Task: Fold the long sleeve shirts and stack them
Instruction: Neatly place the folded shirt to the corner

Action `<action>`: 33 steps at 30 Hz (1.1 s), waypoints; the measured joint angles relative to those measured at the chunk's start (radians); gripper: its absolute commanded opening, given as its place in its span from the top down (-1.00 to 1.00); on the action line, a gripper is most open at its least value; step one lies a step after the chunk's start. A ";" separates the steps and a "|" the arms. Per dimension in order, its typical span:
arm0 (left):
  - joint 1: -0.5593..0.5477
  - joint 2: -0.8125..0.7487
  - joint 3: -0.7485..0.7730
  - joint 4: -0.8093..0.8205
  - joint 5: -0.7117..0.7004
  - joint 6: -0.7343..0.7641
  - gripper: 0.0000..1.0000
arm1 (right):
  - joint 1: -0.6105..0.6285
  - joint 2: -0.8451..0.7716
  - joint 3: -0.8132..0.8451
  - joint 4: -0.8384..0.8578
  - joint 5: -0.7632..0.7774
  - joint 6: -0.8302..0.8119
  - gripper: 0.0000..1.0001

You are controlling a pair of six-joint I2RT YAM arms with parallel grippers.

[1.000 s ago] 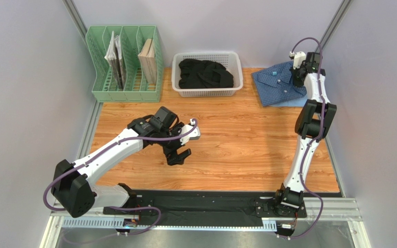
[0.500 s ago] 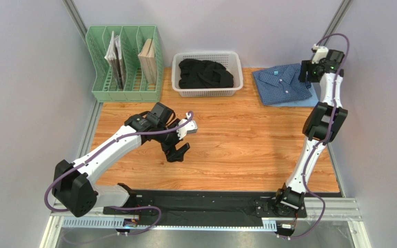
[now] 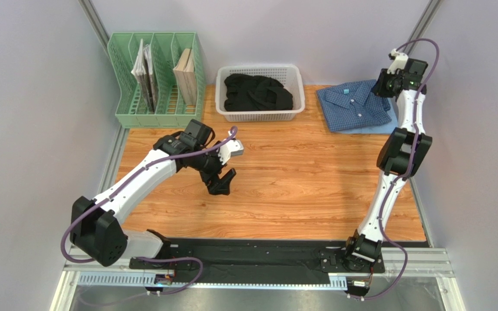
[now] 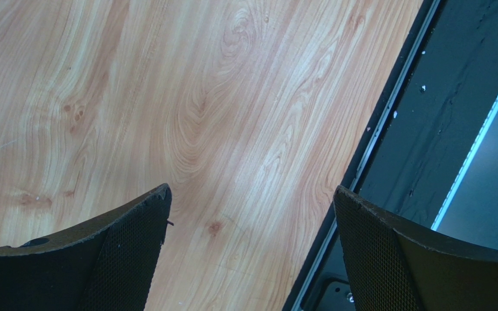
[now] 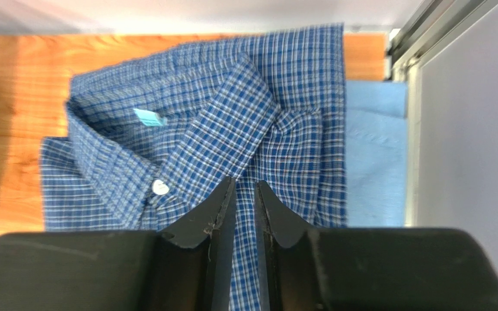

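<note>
Two long sleeve shirts lie folded and stacked at the table's far right corner. The dark blue checked one point(image 3: 354, 107) point(image 5: 199, 129) is on top, collar and a white button showing. The plain light blue one point(image 3: 390, 127) point(image 5: 375, 155) peeks out beneath its right edge. My right gripper point(image 3: 383, 87) point(image 5: 245, 183) hovers above the checked shirt with its jaws a narrow gap apart and nothing between them. My left gripper point(image 3: 222, 184) point(image 4: 251, 194) is wide open and empty over bare wood in the middle left of the table.
A white basket point(image 3: 258, 68) holding dark clothing stands at the back centre. A green file rack point(image 3: 157, 78) with books is at the back left. A black strip point(image 3: 251, 256) point(image 4: 440, 116) runs along the near table edge. Grey walls close in both sides.
The right gripper lifted off the checked shirt, moved slightly back, opened and has closed most of the way. The left arm has moved slightly toward the back of the table.
</note>
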 measured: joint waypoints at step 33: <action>0.440 0.243 0.448 -0.056 0.163 -0.260 -0.98 | -0.079 -0.704 -0.528 -0.246 -0.172 0.011 -1.00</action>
